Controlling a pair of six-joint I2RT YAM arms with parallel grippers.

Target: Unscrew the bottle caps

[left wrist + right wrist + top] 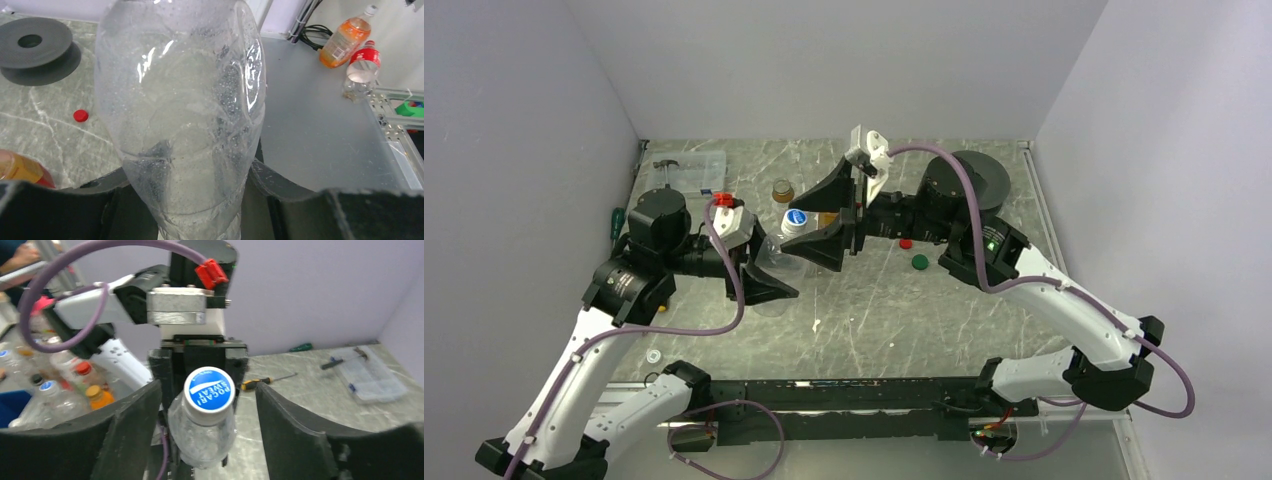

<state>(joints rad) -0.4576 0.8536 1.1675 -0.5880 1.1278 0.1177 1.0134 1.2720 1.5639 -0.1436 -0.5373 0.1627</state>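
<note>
one thin clear bottle (180, 110), likely light and crushable, is clamped in the left gripper (769, 277). the right gripper (830, 218) stands open around its blue-white cap (209, 389); best gripped by the rim.

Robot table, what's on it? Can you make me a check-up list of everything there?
Surface: grey marbled table, scratched.
Job's things: clear bottle with its blue cap on; red cap and green cap lying loose; amber bottle standing farther back.
Clutter: black spool, clear plastic box, green-handled tool by the left wall.
Grippers: left gripper shut on the clear bottle; right gripper open, one finger on each side of the blue cap, not touching it.
Cables: purple cables loop from both wrists.
Surroundings: plain pale walls; off the table, an orange drink bottle and a red-labelled bottle.
</note>
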